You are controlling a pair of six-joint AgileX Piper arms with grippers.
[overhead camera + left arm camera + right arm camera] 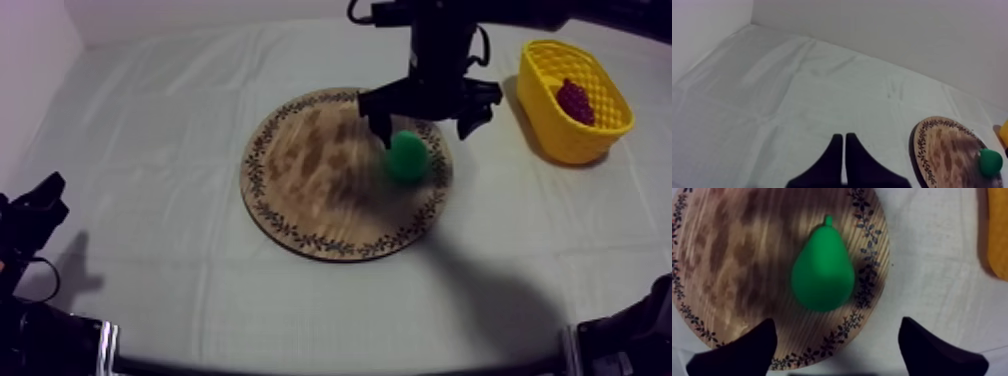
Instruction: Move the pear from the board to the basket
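while its arm reaches down from the upper right, the right pincer [427,132] gapes empty over the pear [408,156]; the left pincer [844,145] lies closed, empty.

Overhead slant, low left, close right above shared board [300,175]

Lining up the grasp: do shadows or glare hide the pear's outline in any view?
Top view: the right arm's shadow darkens the board around the pear and trails across the cloth toward that arm's side. Right wrist view: dark shadow on the board beside the pear, outline clear, no glare. Left wrist view: even light on the cloth.
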